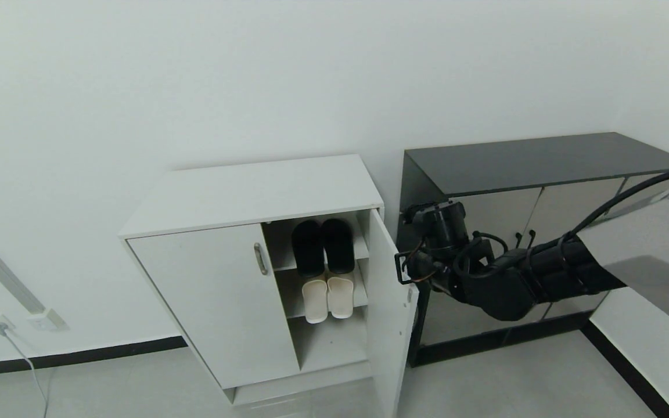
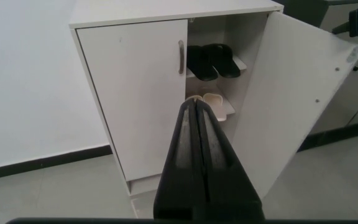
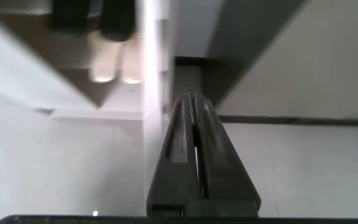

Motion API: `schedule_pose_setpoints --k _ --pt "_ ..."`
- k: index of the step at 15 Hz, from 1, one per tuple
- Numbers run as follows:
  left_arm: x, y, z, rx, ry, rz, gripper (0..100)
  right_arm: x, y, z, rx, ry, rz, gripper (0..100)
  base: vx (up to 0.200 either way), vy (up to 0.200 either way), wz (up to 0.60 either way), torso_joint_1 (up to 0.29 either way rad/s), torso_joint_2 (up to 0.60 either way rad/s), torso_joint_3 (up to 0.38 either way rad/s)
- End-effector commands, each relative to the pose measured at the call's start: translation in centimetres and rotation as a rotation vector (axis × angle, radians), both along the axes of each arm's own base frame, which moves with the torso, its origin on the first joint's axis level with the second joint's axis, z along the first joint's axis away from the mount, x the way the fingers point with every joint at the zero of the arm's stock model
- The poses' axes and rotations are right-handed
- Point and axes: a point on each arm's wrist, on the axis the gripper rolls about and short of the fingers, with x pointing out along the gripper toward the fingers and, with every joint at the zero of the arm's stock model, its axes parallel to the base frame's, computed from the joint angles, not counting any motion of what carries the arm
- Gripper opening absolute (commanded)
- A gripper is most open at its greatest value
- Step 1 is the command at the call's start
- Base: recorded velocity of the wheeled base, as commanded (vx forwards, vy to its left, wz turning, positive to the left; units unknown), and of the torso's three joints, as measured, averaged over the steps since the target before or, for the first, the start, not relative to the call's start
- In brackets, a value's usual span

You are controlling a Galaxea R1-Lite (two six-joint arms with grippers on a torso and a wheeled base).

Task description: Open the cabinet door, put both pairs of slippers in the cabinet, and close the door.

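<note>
As black slippers (image 1: 323,247), cream pair (image 1: 327,297) sit shelved, white panel door (image 1: 389,313) mid-frame likely light, stiff; push edge w/ closed, empty right gripper (image 3: 194,99).

From the head we look forward and down on the white cabinet (image 1: 253,194), far enough back to take in its top and its open door (image 1: 389,307). Our left wrist camera sits lower, facing the cabinet front from a little way off, along the left gripper (image 2: 196,104). Our right wrist camera looks along the right gripper (image 3: 195,98), very near the door's edge. All three share the door, the black slippers (image 1: 323,247) and the pale slippers (image 1: 327,297).
</note>
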Motion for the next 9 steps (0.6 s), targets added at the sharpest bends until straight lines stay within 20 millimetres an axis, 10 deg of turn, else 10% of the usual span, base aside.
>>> schedule_pose_setpoints --k 1,9 --pt "0.0 0.0 0.0 0.000 0.001 0.001 0 -2.6 1.1 1.8 0.035 -0.015 0.057 0 0.000 0.000 0.00 0.000 0.00 0.000" --pt "0.0 0.0 0.0 0.000 0.000 -0.001 0 -6.9 0.7 2.8 0.041 0.005 0.192 0 0.000 0.000 0.00 0.000 0.00 0.000"
